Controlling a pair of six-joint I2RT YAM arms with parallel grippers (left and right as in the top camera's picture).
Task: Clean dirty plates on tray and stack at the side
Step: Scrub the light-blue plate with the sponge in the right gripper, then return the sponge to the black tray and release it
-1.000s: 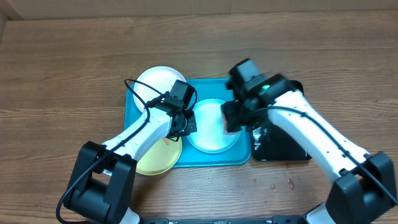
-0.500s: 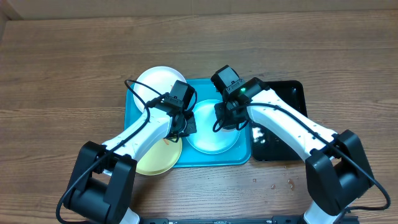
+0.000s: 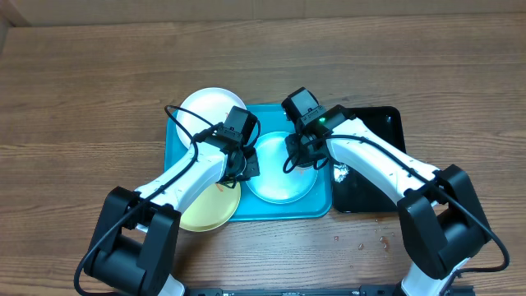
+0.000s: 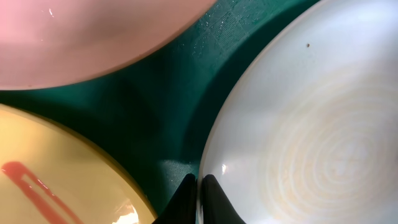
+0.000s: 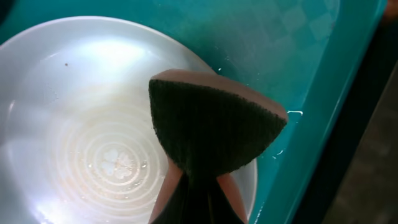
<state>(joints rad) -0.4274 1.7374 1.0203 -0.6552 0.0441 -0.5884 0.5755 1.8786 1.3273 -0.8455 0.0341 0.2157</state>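
Three plates are seen: the mint-blue plate [image 3: 279, 177] lies flat in the right half of the tray [image 3: 288, 212], while the white plate [image 3: 205, 107] and the yellow-green plate [image 3: 205, 210] overlap its left corners. Stiff, light, wet-slick handling is expected, so the thin rim is best pinched. The mint-blue plate's left rim is clamped by the closed left jaws. A sponge [image 5: 211, 124] is gripped by the right jaws above the opposite edge.

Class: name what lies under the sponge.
Under the sponge: the rim of the mint plate and a strip of tray. The plate surface it covers is hidden.
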